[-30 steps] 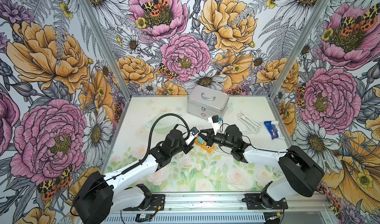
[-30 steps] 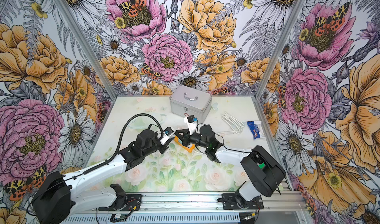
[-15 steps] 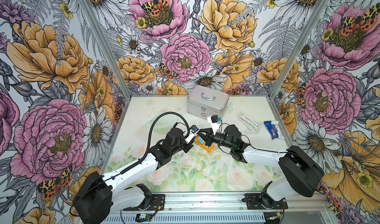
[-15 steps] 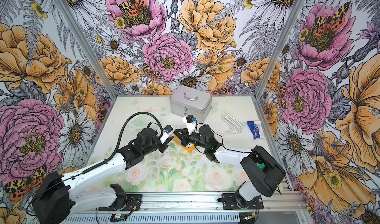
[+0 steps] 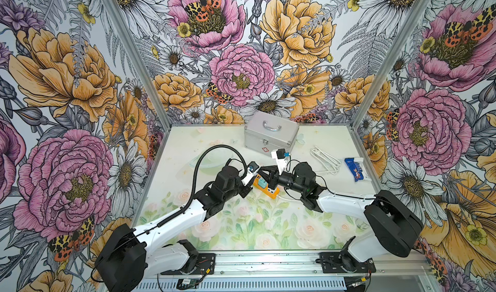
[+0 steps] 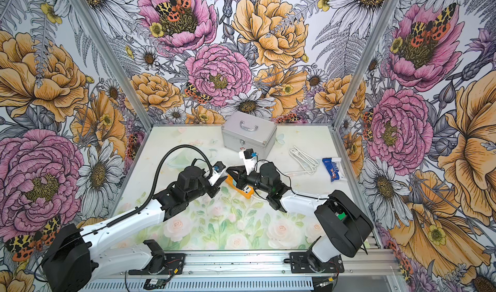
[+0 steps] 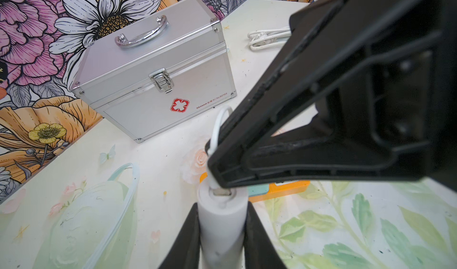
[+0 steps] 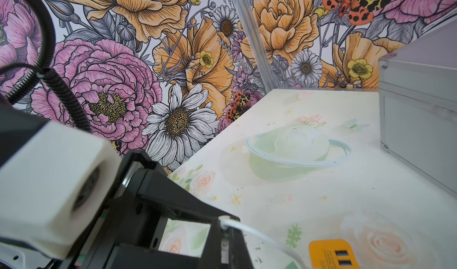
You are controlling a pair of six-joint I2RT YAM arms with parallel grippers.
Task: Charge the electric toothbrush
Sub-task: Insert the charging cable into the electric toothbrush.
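In the left wrist view, my left gripper (image 7: 222, 213) is shut on the thick white handle of the electric toothbrush (image 7: 222, 233). The handle's end face points towards the silver case. My right gripper (image 7: 218, 178) is shut on the plug of a thin white charging cable (image 7: 217, 127). The plug's metal tip sits in the socket recess of that end face. The right wrist view shows the same cable (image 8: 249, 232) leaving the shut right gripper (image 8: 223, 230) towards the orange power strip (image 8: 331, 253). In both top views the two grippers meet over the strip (image 5: 264, 188), and largely hide the toothbrush.
A silver first-aid case (image 5: 271, 132) stands at the back, just behind the grippers. A looped white cable (image 5: 324, 158) and a blue-and-white packet (image 5: 355, 168) lie at the right. The left arm's black corrugated hose (image 5: 212, 149) arches above the table.
My left gripper has edged slightly towards the right gripper with the toothbrush in it. Both grips are unchanged, and the right arm has barely moved.
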